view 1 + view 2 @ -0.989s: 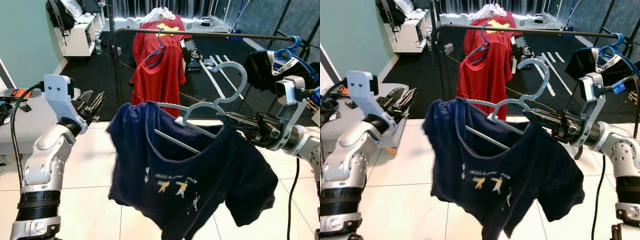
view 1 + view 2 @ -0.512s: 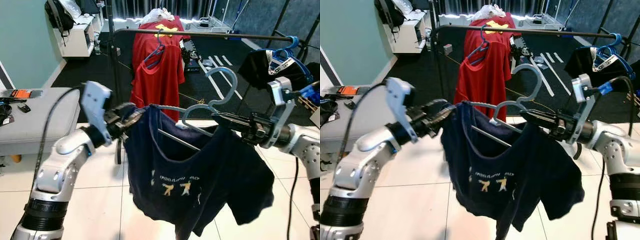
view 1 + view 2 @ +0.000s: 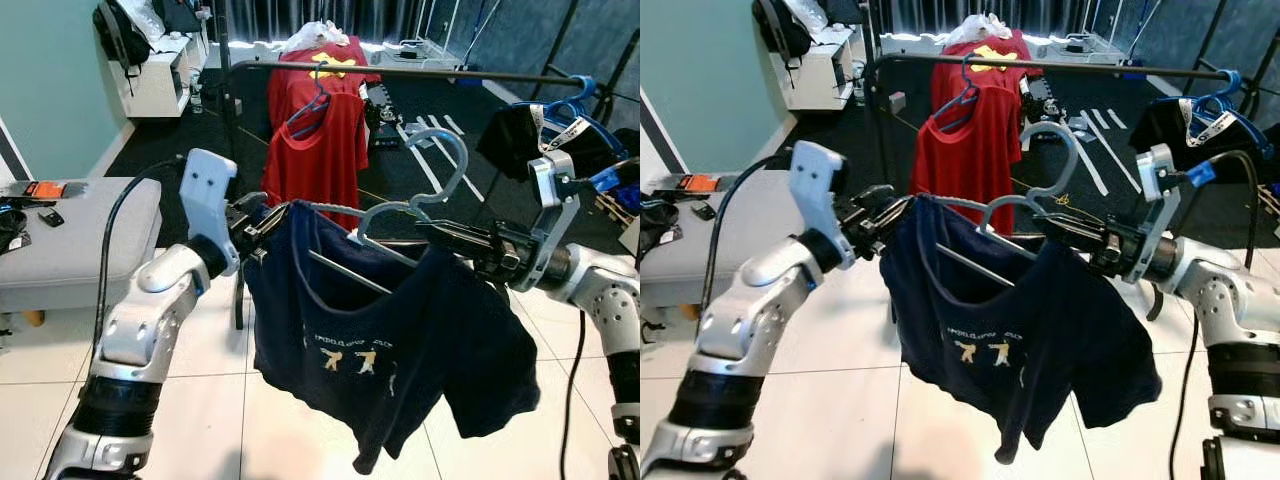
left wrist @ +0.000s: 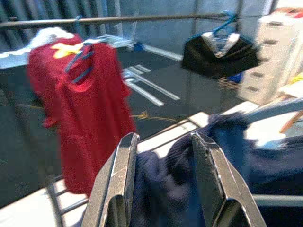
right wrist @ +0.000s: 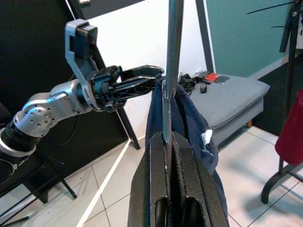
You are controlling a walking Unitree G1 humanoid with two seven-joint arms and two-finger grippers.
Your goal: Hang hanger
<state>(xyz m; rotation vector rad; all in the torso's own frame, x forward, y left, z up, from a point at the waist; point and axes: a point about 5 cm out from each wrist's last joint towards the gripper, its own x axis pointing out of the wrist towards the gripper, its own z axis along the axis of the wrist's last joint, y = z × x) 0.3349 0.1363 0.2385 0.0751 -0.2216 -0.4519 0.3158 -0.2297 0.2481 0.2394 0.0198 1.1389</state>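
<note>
1. Grey bench at far left, some small items on it; not involved.
2. Left gripper is at the left shoulder of the navy shirt. Its fingers are spread apart, with navy cloth lying between them; not clamped.
3. Hanger, light grey and thin, is held in mid-air between the two arms with the shirt draped on it. It sits in front of and below the rail, hook up and not yet over the rail.
4. Right gripper is closed on the hanger's right arm, close beside the hook.
5. Handling, as judged: hanger stiff and light; shirt soft, likely to swing and slide off the shoulders if tilted. Best hold is the rigid frame near the hook, never the cloth.
6. Red shirts hang on the rail ahead; a dark garment at its right end.
</note>
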